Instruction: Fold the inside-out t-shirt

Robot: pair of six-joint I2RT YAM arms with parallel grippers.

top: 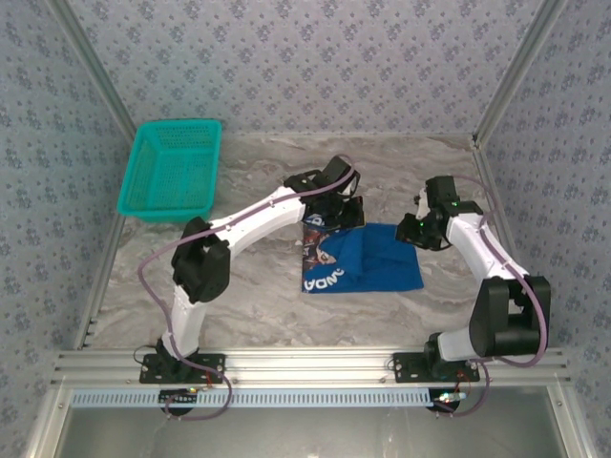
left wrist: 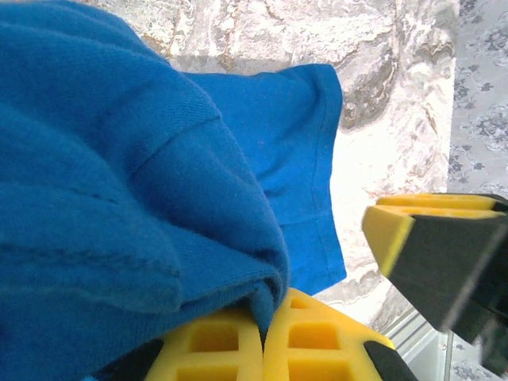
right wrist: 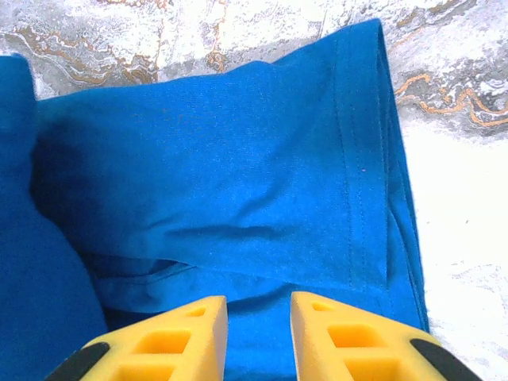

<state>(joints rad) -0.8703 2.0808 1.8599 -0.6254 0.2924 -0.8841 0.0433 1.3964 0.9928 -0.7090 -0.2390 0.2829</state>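
Left fingers [left wrist: 210, 345] pinch the bunched royal-blue t-shirt [left wrist: 111, 175], sleeve [left wrist: 286, 127] flat.

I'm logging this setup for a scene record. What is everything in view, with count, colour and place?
t-shirt: one, royal blue with a pale print, bunched at the middle of the table between the two grippers.
basket: one, teal mesh, far left of the table.
table: one, grey-brown marbled, under everything.
walls: three, grey-blue patterned, behind and beside the table.
rail: one, silver metal, near edge, under the arm bases.
left gripper: one, yellow fingers, shut on a fold of the t-shirt.
right gripper: one, yellow fingers, open above the t-shirt's sleeve.
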